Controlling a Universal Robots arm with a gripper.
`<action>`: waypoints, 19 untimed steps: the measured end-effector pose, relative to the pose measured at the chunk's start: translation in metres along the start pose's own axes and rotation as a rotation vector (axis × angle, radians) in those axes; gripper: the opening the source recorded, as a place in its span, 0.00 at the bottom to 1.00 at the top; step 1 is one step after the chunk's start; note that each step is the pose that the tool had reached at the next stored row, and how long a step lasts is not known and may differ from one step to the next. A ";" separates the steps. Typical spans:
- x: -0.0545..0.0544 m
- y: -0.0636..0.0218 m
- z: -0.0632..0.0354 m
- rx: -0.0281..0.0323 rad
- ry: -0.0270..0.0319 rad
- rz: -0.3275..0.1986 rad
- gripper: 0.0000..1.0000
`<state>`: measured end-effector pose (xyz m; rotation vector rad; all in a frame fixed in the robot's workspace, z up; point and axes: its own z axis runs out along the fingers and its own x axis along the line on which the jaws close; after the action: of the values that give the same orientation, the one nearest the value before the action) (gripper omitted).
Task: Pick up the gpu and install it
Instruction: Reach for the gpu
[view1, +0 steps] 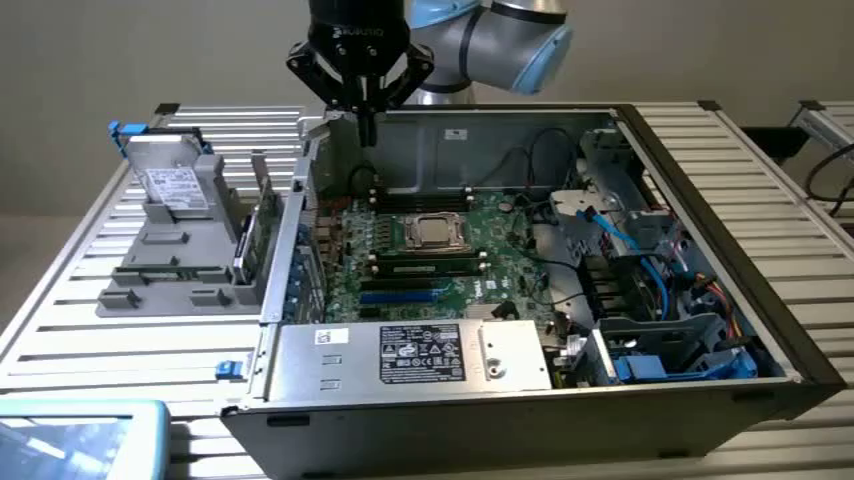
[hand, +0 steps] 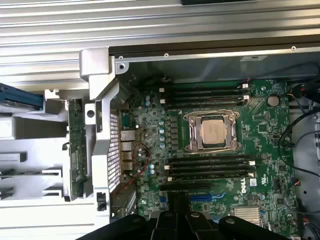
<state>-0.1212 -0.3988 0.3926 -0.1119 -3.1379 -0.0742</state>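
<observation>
I have the jaws above the far end of the open computer case (view1: 507, 430), over the motherboard (view1: 400, 285) that lies flat inside it. Below the jaws and nearer to me is the CPU socket (view1: 437, 232), with memory slots (view1: 427, 267) on its far and near sides. Nearer still, the power supply (view1: 414, 355) lies along the case's near wall. The drive cage (view1: 667, 350) is off to the exterior view's right. To the exterior view's left of the jaws, outside the case, a holder tray (view1: 160, 290) rests on the table (view1: 80, 330). I see the gpu (view1: 247, 245) standing on edge in the tray, just beside the case wall. The hard drive (view1: 174, 185) stands at the tray's far end.
</observation>
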 end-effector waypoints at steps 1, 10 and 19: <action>0.000 0.0000 0.0000 0.0000 0.0002 0.000 0.12; 0.000 0.0000 0.0000 0.0001 0.0014 0.000 0.12; 0.024 -0.0002 0.0001 0.0001 0.0017 0.000 0.12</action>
<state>-0.1449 -0.3973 0.3926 -0.1119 -3.1362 -0.0741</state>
